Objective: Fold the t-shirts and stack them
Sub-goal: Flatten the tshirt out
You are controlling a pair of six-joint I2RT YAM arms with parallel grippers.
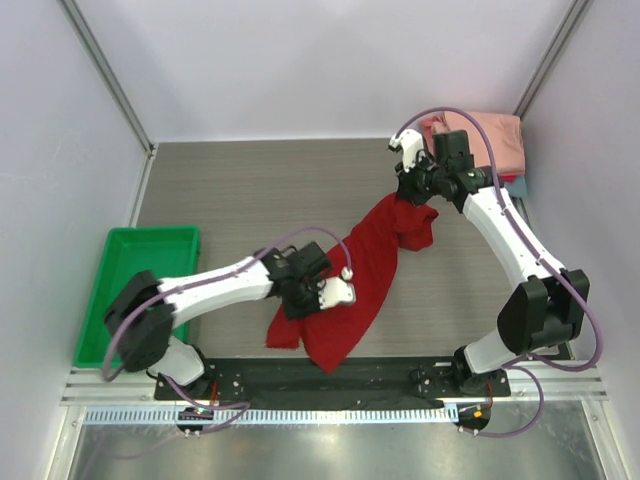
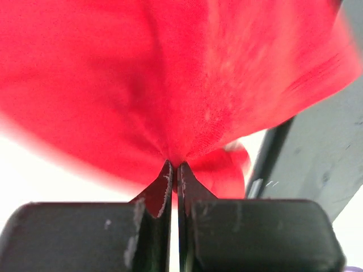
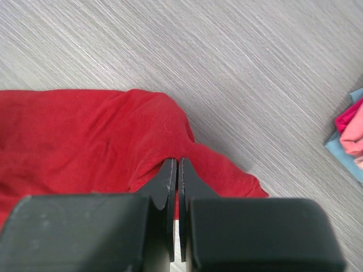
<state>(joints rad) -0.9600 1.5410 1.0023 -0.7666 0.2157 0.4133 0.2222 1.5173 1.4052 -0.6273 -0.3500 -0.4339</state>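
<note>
A deep red t-shirt (image 1: 360,270) hangs stretched between my two grippers, and its lower part droops over the table's near edge. My left gripper (image 1: 320,298) is shut on its near-left part. In the left wrist view the cloth (image 2: 170,73) bunches out of the closed fingertips (image 2: 174,165). My right gripper (image 1: 413,197) is shut on the far end of the shirt. In the right wrist view a fold of red cloth (image 3: 85,136) is pinched at the tips (image 3: 176,161) well above the table. Folded t-shirts (image 1: 485,140) are stacked at the far right corner, salmon-pink on top.
A green plastic tray (image 1: 140,285) stands at the left edge of the table. A teal layer (image 1: 520,186) shows beneath the stack, which also appears at the right edge of the right wrist view (image 3: 350,129). White walls enclose the grey wood-grain table (image 1: 250,190).
</note>
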